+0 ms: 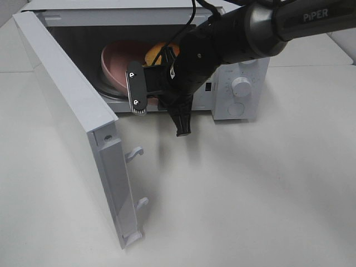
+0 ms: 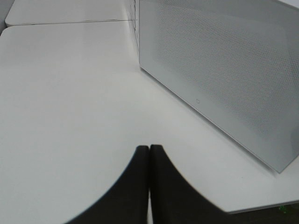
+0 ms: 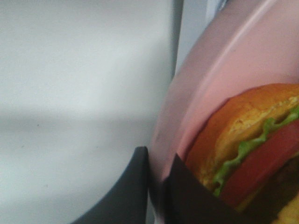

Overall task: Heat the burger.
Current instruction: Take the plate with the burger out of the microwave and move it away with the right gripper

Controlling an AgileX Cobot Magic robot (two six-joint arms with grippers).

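Observation:
The burger (image 1: pixel 160 52), with a golden bun, lettuce and tomato (image 3: pixel 254 158), lies on a pink plate (image 1: pixel 114 65) inside the open microwave (image 1: pixel 247 67). My right gripper (image 3: pixel 158 183) is shut on the plate's near rim (image 3: pixel 163 140). In the exterior high view the right arm's wrist (image 1: pixel 178 72) reaches into the cavity and the gripper's fingers are in plain sight. The plate looks tilted above the turntable. My left gripper (image 2: pixel 149 150) is shut on nothing, high over the table beside the microwave's door (image 2: pixel 224 70).
The microwave door (image 1: pixel 67 111) swings wide open to the left, with two latch hooks (image 1: pixel 135 153) on its edge. Knobs (image 1: pixel 241 86) sit on the panel at the right. White table (image 1: pixel 250 189) stretches in front.

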